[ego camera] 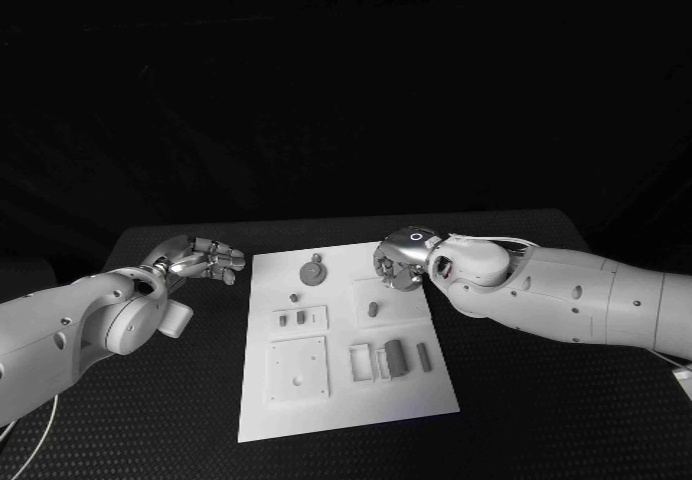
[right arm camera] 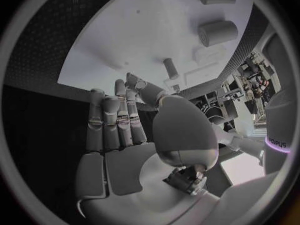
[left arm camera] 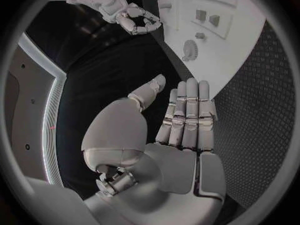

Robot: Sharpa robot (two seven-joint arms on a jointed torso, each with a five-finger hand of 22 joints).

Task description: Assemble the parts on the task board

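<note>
The task board lay flat in the middle of the black table, its small grey parts lying on it, among them a round toothed piece near the far edge; the left hand hung over the table just beside the board's far left corner, its fingers straight and side by side, thumb apart, holding nothing; the right hand hovered above the board's far right part, fingers likewise extended and loosely apart, empty; whether it touched the board could not be told.
</note>
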